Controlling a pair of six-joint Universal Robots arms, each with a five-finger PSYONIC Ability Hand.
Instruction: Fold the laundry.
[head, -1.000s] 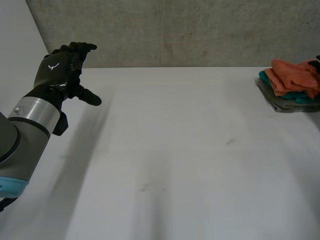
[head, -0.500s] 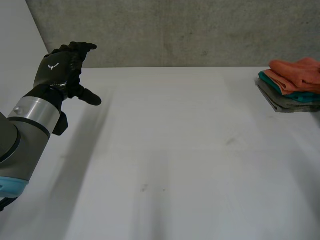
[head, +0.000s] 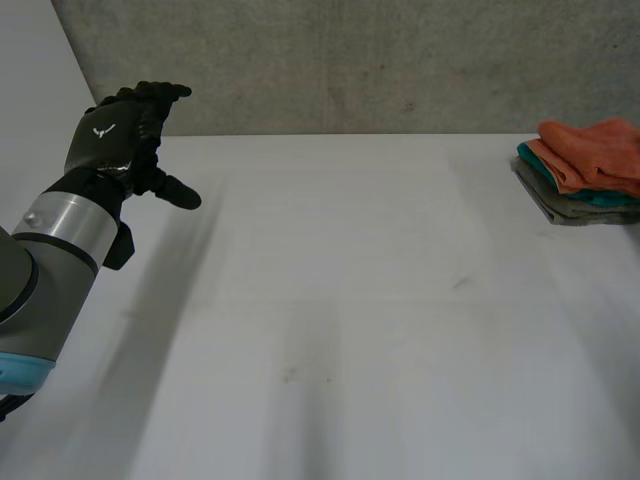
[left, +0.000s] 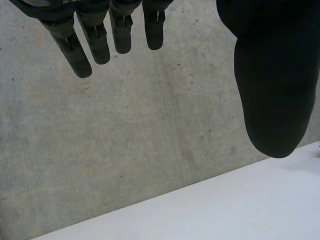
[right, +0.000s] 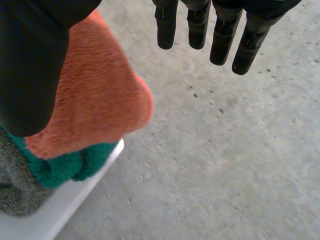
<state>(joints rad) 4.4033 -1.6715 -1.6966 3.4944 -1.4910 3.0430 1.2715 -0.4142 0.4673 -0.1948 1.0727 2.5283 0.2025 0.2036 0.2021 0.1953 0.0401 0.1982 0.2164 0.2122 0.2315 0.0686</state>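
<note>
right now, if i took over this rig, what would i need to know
Left hand: open, holding nothing, raised near the far left corner of the table.
Right hand: open, fingers straight, thumb beside the stack, gripping nothing.
Things: orange cloth on teal cloth on grey cloth, stacked at the table's far right corner.
Done: those three look folded.
Left: probably just to pull the right hand clear, unless more laundry arrives.

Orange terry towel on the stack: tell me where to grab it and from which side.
Pinch the orange terry towel at its rounded fold, which juts past the teal cloth and grey cloth beneath. Come from above with the open right robot hand beside it; that likely spares the lower layers.
</note>
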